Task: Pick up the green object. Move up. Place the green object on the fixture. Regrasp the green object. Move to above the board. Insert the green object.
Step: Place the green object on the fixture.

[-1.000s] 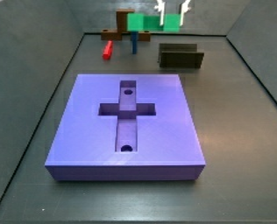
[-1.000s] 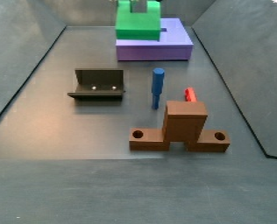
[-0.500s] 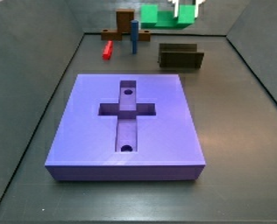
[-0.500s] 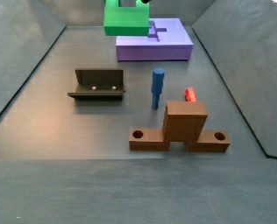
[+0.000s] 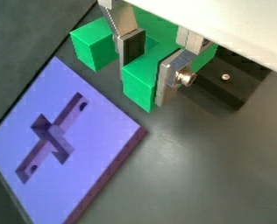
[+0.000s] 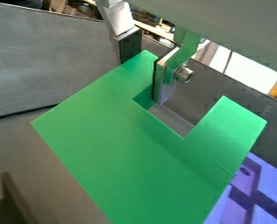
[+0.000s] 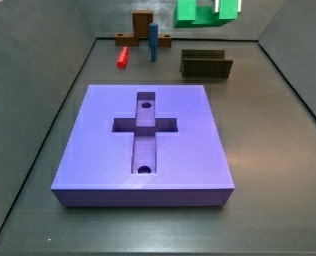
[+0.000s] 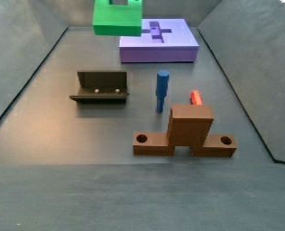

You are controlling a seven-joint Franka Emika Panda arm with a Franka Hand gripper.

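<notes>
The pincer (image 5: pixel 151 63) is pinching the green object (image 5: pixel 138 77): in both wrist views one of its two flat silver fingers (image 6: pixel 166 74) with dark pads sits in the piece's notch and the other outside it, pressed against the green plastic on either side of a thin wall. In a wrist view the green object (image 6: pixel 141 149) fills most of the picture, a broad bright green face with a square cut-out where one finger reaches in.

In a side view the green object (image 7: pixel 205 11) hangs high in the air at the upper edge of the picture, above the far end of the counter and clear of everything below it; the pincer itself is cut off by the frame there. In a side view from the opposite end the green object (image 8: pixel 117 17) is again at the upper edge, raised above the floor just left of the board (image 8: pixel 160 42).

The board (image 7: pixel 145 142) is a large purple slab lying flat on the dark counter (image 7: pixel 274 180), with a cross-shaped recess and two small round holes in its top; nothing sits in the recess. It also shows below the pincer in a wrist view (image 5: pixel 59 149).

The fixture (image 8: pixel 102 87), a small dark open bracket, stands on the floor well apart from the board, with nothing on it. Near it are a blue peg (image 8: pixel 162 91) standing upright, a thin red bar (image 8: pixel 195 97) and a brown upright post (image 8: pixel 188 132) on a flanged base.
</notes>
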